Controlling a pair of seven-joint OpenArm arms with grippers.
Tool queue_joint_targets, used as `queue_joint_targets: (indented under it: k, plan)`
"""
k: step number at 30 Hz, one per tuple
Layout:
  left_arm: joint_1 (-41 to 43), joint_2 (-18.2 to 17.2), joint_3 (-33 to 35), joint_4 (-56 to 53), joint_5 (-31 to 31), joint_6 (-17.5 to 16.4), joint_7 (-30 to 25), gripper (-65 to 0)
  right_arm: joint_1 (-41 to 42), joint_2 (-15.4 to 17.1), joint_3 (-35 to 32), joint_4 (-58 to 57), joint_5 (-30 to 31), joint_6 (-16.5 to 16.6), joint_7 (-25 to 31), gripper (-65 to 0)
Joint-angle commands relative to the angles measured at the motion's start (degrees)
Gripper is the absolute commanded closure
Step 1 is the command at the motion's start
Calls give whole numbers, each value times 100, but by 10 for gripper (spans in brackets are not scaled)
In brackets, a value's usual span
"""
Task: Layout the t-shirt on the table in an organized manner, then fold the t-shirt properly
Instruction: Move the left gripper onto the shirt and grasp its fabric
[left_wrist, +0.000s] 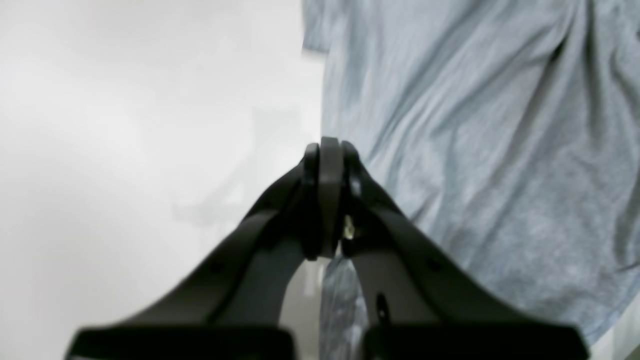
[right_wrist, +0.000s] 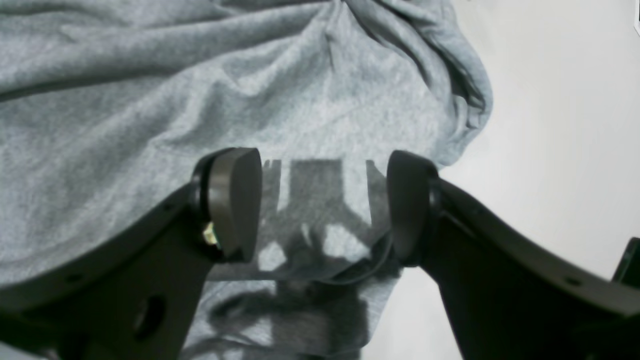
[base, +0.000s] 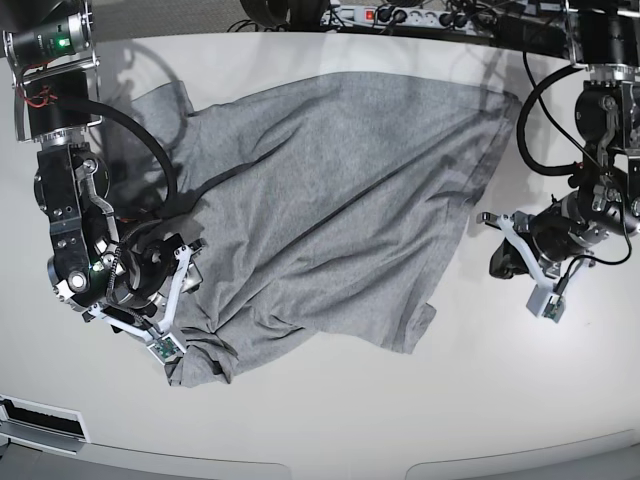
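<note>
While t-shirt (base: 330, 200) lies rumpled on tabletop (base: 500, 400): layout step, left end effector (left_wrist: 327, 150) together beside right edge, right end effector (right_wrist: 325, 200) apart over near-left corner; next, pinch and spread.

Both arms: matte black curved gripper fingers (right_wrist: 235, 205) with rounded grey pads. Silver-grey metal joint housings (base: 62, 210), looping black cables (base: 540, 110). White brackets carry small green circuit boards (base: 160, 349).

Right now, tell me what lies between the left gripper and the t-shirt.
In the base view, only bare white table separates the shut left gripper from the t-shirt; nothing else lies in that stretch.
</note>
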Motion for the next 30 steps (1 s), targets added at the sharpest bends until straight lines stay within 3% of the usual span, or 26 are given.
queue_joint_targets:
  k: [1,3,6,7,12,20,26,30]
  plan:
    - [-48,-35,-33,13,-151,-31,-260,0,157,44,33,96,-22,-2,105,-407]
    - [-4,15,-28,-260,-177,-33,-372,-36,160,42,33,96,-20,-4,107,-407]
    - [-11,26,-26,-916,-317,9,-789,-332,153,44,33,96,-22,-2,96,-407]
    - [-37,28,-26,-1176,-385,13,-994,-381,153,46,33,96,-22,-2,70,-407]
    - [-540,212,-26,-2610,-446,55,-1335,-386,155,46,33,96,-20,0,59,-407]
    - [-1416,396,-26,-4756,-446,-302,-1788,-386,155,52,33,96,-22,-2,42,-407]
    - [-1759,667,-15,-5501,-444,-741,-1740,-379,155,57,33,96,-20,-2,57,-407]
    - [-1786,837,96,-5506,-446,-1023,-1469,-314,155,59,33,96,-22,-2,57,-407]
